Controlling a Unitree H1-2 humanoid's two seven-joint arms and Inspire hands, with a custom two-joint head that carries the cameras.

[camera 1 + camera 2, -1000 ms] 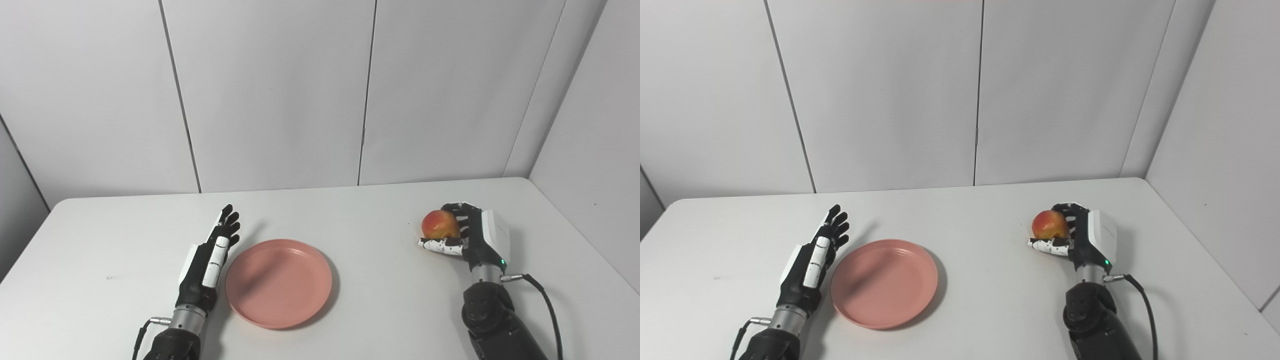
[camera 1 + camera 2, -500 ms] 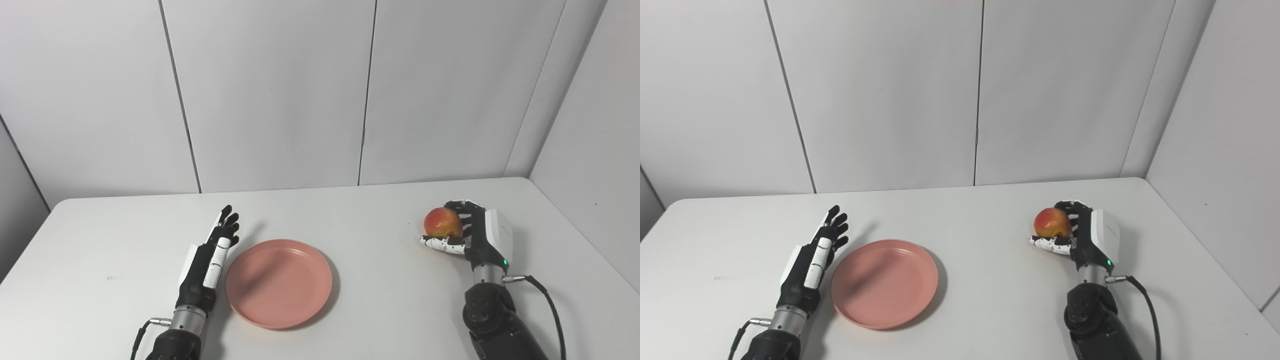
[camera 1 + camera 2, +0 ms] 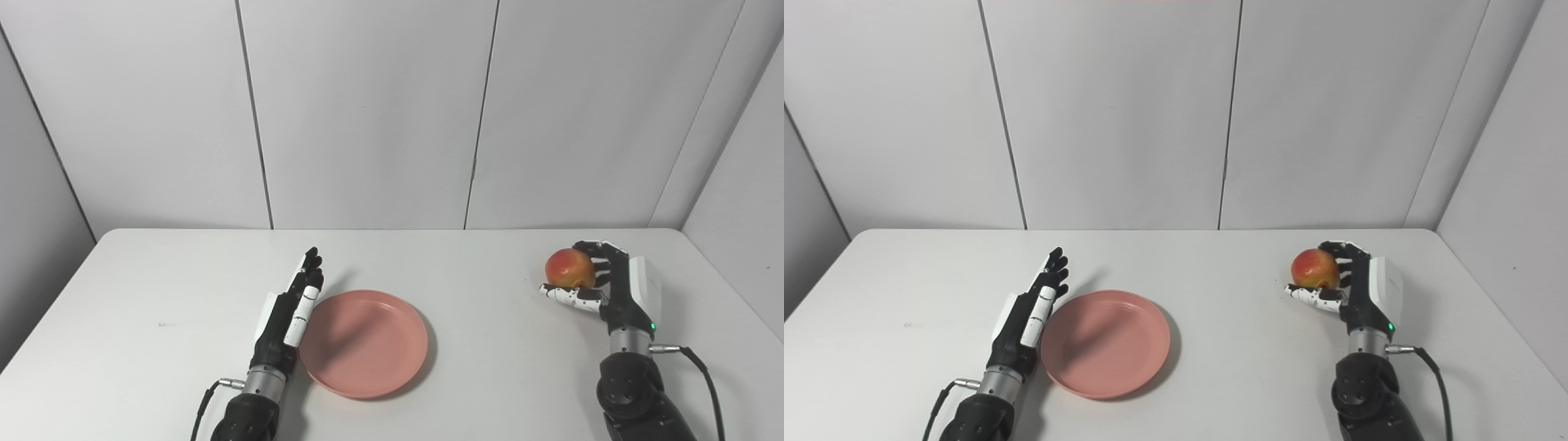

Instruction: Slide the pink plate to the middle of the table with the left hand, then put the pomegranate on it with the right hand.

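The round pink plastic plate (image 3: 365, 343) lies flat on the white table (image 3: 490, 367), close to the middle and a little toward the near edge; I judge the sliding step done or nearly so. The robot's black-and-white left hand (image 3: 288, 315) stands on edge just beside the plate's left rim, fingers straight and together, grasping nothing; whether it touches the rim cannot be told. The round red-and-yellow pomegranate (image 3: 569, 268) is at the right side of the table, well apart from the plate, held in the robot's right hand (image 3: 603, 285), whose fingers curl over the fruit and whose thumb lies beneath it. The fruit appears raised slightly off the table. Outstanding, in my judgement: carrying the fruit across to the plate, setting it down and letting go.
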